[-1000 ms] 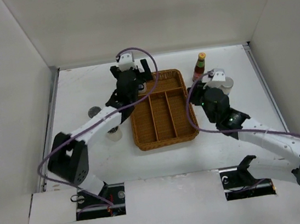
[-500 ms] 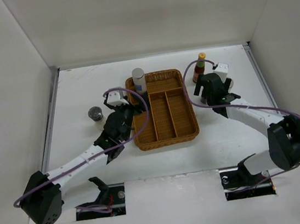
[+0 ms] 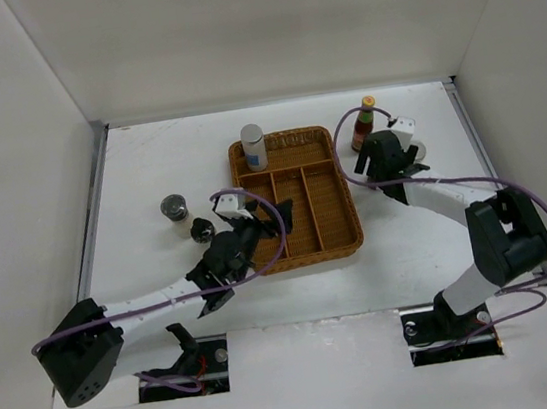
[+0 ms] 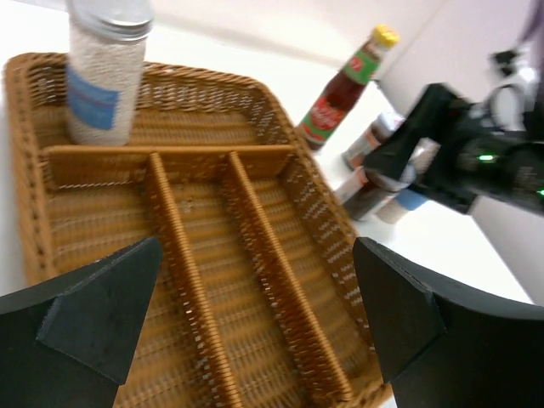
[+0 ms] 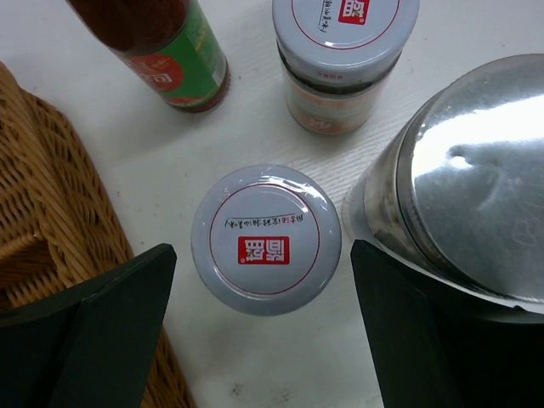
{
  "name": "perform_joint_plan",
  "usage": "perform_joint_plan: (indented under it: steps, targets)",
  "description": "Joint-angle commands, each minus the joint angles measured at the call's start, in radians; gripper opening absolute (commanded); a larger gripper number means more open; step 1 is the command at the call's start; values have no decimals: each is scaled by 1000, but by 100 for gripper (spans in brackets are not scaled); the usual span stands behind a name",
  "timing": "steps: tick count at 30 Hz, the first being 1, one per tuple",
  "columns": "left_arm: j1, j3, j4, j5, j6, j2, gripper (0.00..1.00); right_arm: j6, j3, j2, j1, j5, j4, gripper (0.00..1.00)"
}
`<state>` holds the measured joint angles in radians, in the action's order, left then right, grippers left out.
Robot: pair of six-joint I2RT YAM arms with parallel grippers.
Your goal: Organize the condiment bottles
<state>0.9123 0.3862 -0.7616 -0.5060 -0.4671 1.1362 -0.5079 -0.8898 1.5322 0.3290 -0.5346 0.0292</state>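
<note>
A white blue-labelled shaker (image 3: 253,147) stands in the far-left compartment of the wicker tray (image 3: 346,205); it also shows in the left wrist view (image 4: 106,72). My left gripper (image 3: 274,220) is open and empty above the tray's long compartments (image 4: 255,323). The red sauce bottle (image 3: 364,124) stands right of the tray. My right gripper (image 3: 384,160) is open, its jaws either side of a grey-lidded jar (image 5: 266,240) just below. A second grey-lidded jar (image 5: 344,51), the sauce bottle (image 5: 166,51) and a silver-lidded shaker (image 5: 476,195) stand close around it.
A silver-lidded jar (image 3: 175,212) and a small dark jar (image 3: 202,232) stand on the table left of the tray. The tray's wicker wall (image 5: 51,212) is just left of my right gripper. White walls enclose the table.
My left gripper moved away from the blue-labelled shaker in the far-left compartment and pulled back toward the near side of the tray. My right arm changed pose and settled over the grey-lidded jar.
</note>
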Motion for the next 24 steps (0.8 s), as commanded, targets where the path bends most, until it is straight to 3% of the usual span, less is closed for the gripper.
perform_joint_plan:
  steps: [1, 8, 17, 24]
  targets:
    - [16, 26, -139, 27, 22, -6, 100, -14, -55, 28, -23, 8, -81, 88]
    - [-14, 17, -150, 12, 68, -46, 100, 8, -26, -1, -3, -62, -164, 45]
    - [-91, -9, -150, 21, 68, -58, 100, 170, -139, -198, 172, -136, -184, 44]
    - [-161, -55, -139, 6, 55, -107, 100, 169, -371, 64, 248, 25, -222, 45]
